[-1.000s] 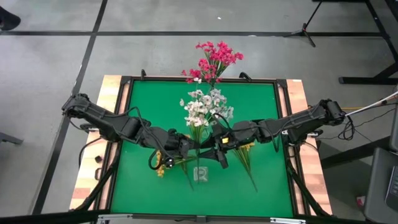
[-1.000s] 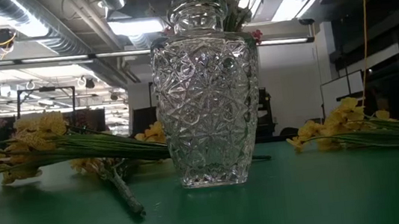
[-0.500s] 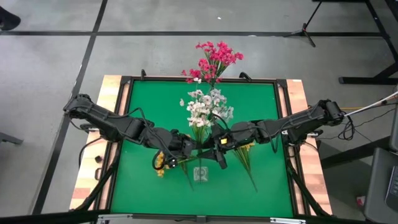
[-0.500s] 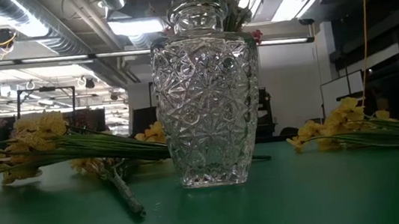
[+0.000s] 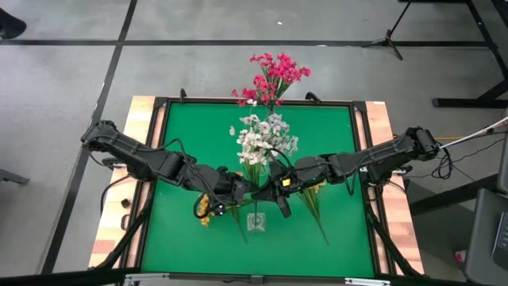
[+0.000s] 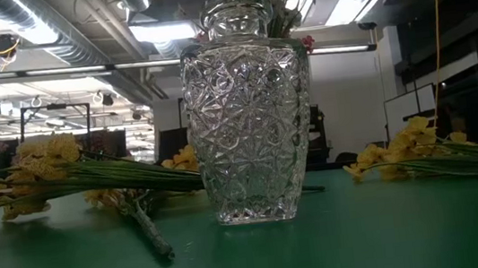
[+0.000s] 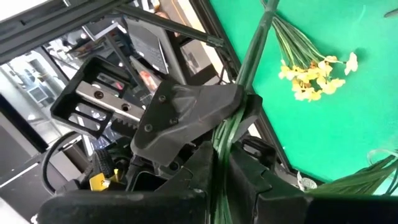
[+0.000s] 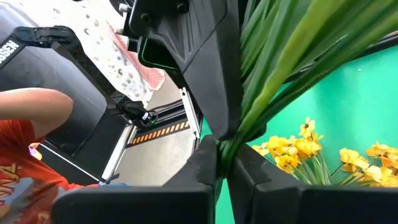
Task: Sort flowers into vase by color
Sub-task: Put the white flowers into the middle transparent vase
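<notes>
Left hand (image 7: pixel 219 163) clamped on green flower stems (image 7: pixel 244 74), right hand (image 8: pixel 222 160) clamped on stems too

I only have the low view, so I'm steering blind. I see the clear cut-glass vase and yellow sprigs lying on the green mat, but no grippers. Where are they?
Observer: The left gripper and right gripper meet at mid-table, just beyond the clear cut-glass vase.
Operator: Are they holding anything?
Observer: Yes. In both wrist views the fingers are shut on a bundle of thin green stems.
Operator: Which colours?
Observer: From above, the bundle ends in white blossoms over the green mat, and magenta-pink blossoms past the table's far edge.
</notes>
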### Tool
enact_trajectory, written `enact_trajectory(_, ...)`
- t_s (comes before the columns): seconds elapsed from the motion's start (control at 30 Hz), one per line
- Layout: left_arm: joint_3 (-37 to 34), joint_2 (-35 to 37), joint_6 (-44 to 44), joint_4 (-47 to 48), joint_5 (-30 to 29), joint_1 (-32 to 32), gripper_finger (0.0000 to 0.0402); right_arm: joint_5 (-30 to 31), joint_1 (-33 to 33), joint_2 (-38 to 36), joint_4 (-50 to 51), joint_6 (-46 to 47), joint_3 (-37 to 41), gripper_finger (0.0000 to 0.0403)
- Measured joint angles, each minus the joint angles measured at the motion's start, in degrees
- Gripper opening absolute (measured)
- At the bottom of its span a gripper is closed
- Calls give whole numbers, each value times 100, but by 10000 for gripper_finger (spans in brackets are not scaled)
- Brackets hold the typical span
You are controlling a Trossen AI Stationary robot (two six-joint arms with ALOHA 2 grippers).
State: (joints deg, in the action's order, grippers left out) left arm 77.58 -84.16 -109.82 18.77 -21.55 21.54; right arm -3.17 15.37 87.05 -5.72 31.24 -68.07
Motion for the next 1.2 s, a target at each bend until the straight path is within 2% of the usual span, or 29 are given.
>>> enact_trajectory(0.33,0,-1,488,-76,155,70,39,-65,7,0,13,-66,0,12)
enact_trajectory(0.8,-4,-2,1659,-373,-623,349,137,-49,3,-13,-25,-155,-4,9)
enact_trajectory(0.9,-2,-2,1840,-400,-916,479,151,-39,3,-12,-28,-163,-4,9)
enact_trajectory(1.07,-4,42,2290,-464,-1737,858,161,136,3,-11,-43,-262,-4,16)
enact_trajectory(1.2,4,76,3031,-624,-2106,1222,159,285,-61,-3,35,-355,4,7)
